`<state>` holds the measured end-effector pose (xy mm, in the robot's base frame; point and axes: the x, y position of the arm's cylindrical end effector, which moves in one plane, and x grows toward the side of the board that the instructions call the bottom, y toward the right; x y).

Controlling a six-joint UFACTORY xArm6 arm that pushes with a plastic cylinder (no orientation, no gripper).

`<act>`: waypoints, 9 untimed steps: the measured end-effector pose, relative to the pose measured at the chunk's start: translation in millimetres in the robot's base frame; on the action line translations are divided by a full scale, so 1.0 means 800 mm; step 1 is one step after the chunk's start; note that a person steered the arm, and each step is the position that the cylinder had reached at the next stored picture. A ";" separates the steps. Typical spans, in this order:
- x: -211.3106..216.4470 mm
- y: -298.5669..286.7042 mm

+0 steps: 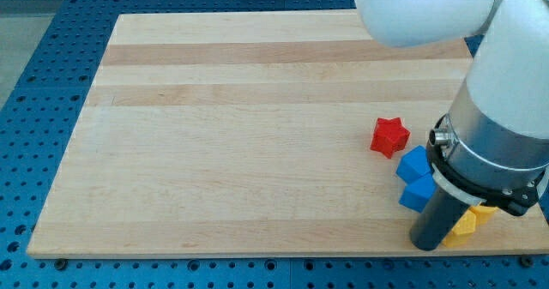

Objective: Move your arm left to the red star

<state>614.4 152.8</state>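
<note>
Wooden board (257, 135) over blue perforated bench: my tip (425, 244), grasping nothing, stood near the right front edge beside blue blocks (417, 179) and a yellow block (467, 223), red star (389, 136) up-left.

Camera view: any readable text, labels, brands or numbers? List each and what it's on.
None: no text shows on the wooden board, the red star, the blue blocks, the yellow blocks, the arm housing or the rod down to my tip.
</note>
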 end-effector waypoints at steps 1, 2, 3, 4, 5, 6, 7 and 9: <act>-0.004 0.000; -0.004 -0.006; -0.005 -0.044; -0.055 -0.082; -0.161 -0.093; -0.222 -0.095; -0.234 -0.093; -0.211 -0.103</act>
<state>445.6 70.7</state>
